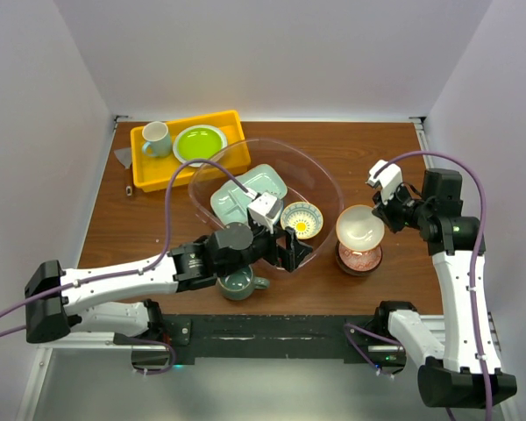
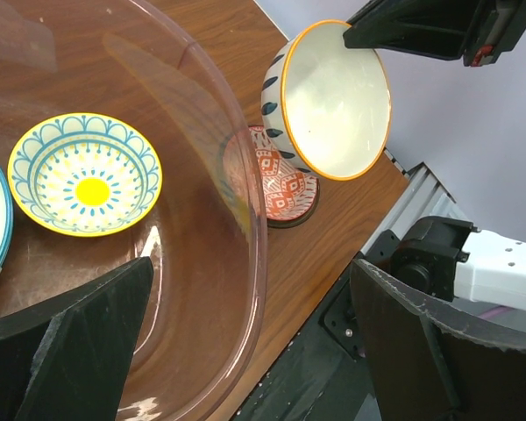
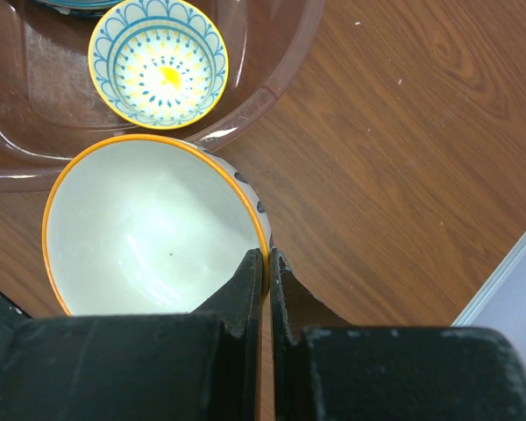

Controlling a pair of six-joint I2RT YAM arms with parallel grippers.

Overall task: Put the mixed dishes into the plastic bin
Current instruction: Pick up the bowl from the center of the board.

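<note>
My right gripper (image 3: 268, 266) pinches rim of orange-rimmed bowl (image 3: 149, 237), lifted and tilted just right of plastic bin (image 1: 324, 180), above reddish-brown bowl (image 1: 359, 260). Left gripper (image 2: 250, 281) spread wide, empty, over bin's near rim. Inside bin: pale-green divided tray (image 1: 245, 189), yellow-centred bowl (image 1: 301, 219). Grey-green mug (image 1: 238, 283) outside, near side of bin. I judge roughly half done; three pieces left. Brown wood table (image 1: 377, 158); yellow tray (image 1: 158, 180) beyond bin's far-left corner; plain white walls (image 1: 245, 53).
</note>
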